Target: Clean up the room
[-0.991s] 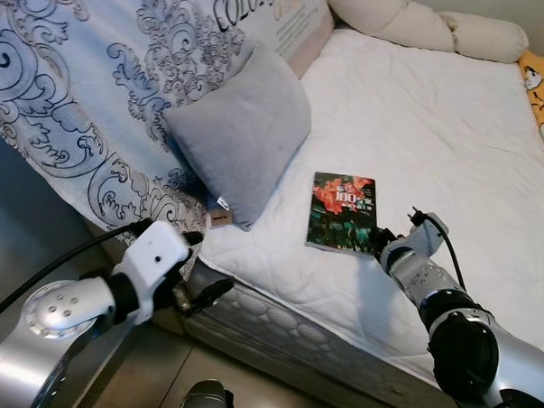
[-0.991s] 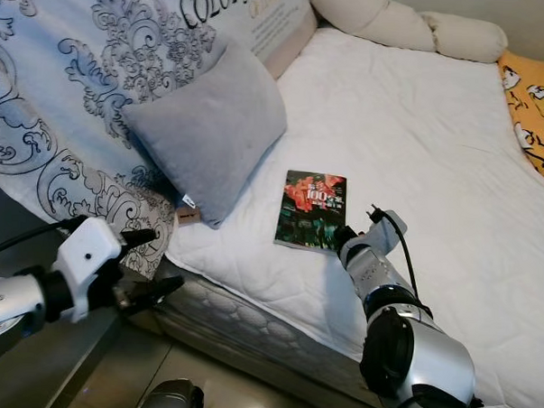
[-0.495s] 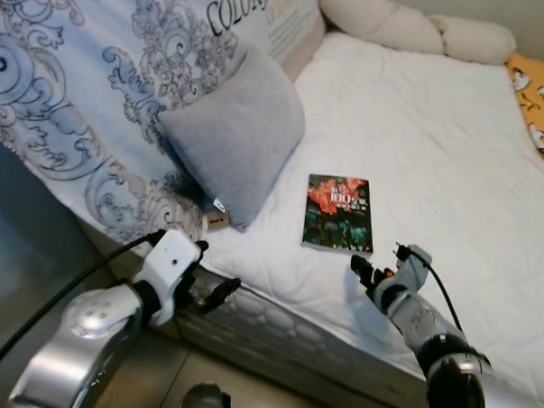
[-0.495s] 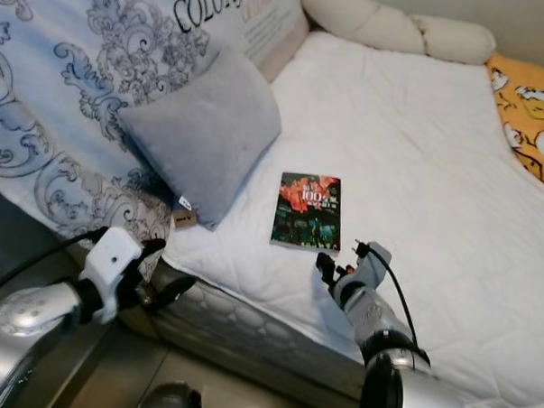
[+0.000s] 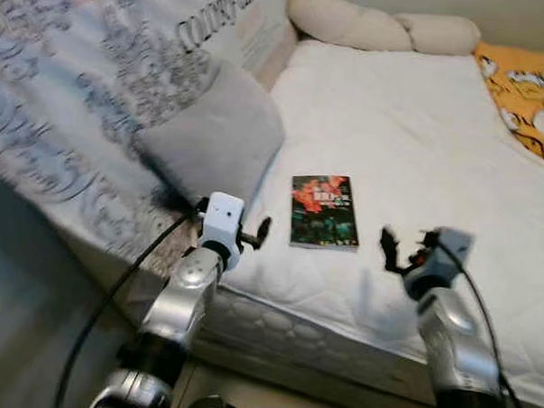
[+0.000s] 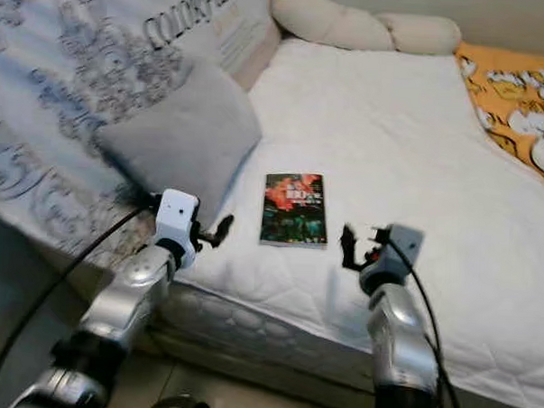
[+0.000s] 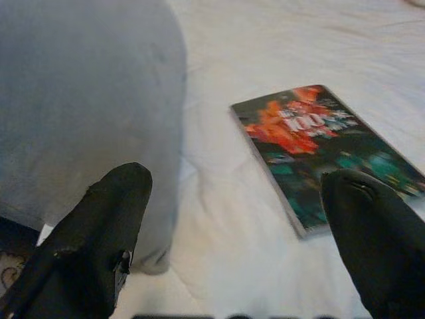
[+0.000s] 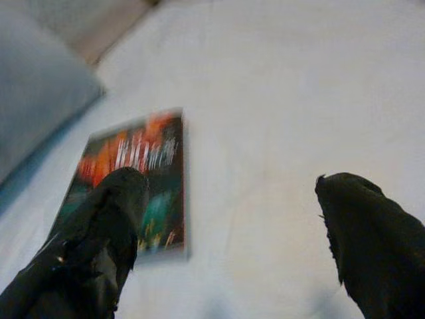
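Observation:
A book [image 5: 324,210] with a dark cover and red-orange art lies flat on the white mattress [image 5: 411,129]. My left gripper [image 5: 255,234] hovers over the bed's near edge, just left of the book and in front of the grey pillow [image 5: 211,143]. It is open, and in the left wrist view the book [image 7: 325,153] lies ahead between its spread fingers. My right gripper [image 5: 392,253] is a little right of the book's near corner, also open. In the right wrist view the book [image 8: 133,179] is off toward one finger.
A blue-grey patterned duvet [image 5: 78,96] is heaped along the bed's left side behind the pillow. Cream bolster pillows [image 5: 379,28] lie at the head. An orange cartoon-print cloth [image 5: 525,89] covers the far right. The quilted mattress side [image 5: 294,322] drops to the floor.
The camera has shifted. My left gripper moved from beside the mattress edge to over the bed, left of the book. My right gripper drew back from the book's corner and lifted.

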Tool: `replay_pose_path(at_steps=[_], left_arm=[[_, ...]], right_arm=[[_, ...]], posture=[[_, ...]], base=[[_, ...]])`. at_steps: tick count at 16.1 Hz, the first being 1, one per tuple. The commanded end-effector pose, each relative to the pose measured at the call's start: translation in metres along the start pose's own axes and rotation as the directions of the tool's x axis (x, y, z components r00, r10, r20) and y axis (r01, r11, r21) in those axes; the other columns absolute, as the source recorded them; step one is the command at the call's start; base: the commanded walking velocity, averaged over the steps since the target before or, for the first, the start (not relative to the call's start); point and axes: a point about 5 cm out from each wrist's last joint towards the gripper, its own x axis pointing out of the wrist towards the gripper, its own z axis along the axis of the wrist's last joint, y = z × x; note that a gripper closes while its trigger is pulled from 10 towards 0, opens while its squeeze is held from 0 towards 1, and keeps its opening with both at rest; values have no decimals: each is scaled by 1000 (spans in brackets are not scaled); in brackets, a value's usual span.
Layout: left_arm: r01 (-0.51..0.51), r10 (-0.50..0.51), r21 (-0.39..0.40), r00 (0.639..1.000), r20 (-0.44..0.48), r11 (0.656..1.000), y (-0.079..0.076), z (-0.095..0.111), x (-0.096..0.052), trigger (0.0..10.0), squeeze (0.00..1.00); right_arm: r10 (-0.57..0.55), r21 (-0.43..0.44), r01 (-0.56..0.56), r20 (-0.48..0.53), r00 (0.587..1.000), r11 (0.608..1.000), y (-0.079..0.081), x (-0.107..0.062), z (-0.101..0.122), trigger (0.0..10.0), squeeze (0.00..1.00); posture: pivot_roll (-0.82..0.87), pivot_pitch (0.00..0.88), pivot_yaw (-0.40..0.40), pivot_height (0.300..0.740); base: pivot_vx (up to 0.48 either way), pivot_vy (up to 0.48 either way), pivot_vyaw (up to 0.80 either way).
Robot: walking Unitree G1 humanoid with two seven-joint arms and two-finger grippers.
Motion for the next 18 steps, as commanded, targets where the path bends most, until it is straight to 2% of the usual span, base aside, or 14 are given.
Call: replay_pose_path(at_steps=[1,3,4,7,9,13,18], left_arm=[[-36,36,-9,999,4,999,4,-6,1,10000,0],[-61,61,6,998,13,998,15,-15,-7,10000,0],[-122,122,1,991,53,992,40,-23,-32,10000,0],[-208,207,8,974,88,978,69,-34,-58,10000,0],[-217,214,18,971,111,976,72,-30,-63,10000,0],[-189,181,44,973,143,981,56,-8,-65,10000,0],[-177,167,54,974,150,983,51,6,-70,10000,0]], right_arm=[[-9,-54,11,34,999,998,5,-8,11,10000,0],[16,-117,-11,42,999,993,8,-20,11,10000,0],[22,-137,-19,22,1000,990,11,-20,9,10000,0],[8,-149,-10,-15,1000,989,13,-21,8,10000,0],[-10,-148,5,-29,1000,989,13,-20,7,10000,0],[-41,-162,32,-50,998,986,13,-22,4,10000,0],[-60,-174,48,-64,996,984,11,-23,2,10000,0]], posture=[[10,0,67,740],[20,0,44,740],[56,0,10,740],[81,0,-15,740],[92,0,-20,740],[86,0,-2,740],[78,0,9,740]], base=[[0,-480,0],[0,-480,0],[0,-480,0],[0,-480,0],[0,-480,0],[0,-480,0],[0,-480,0]])
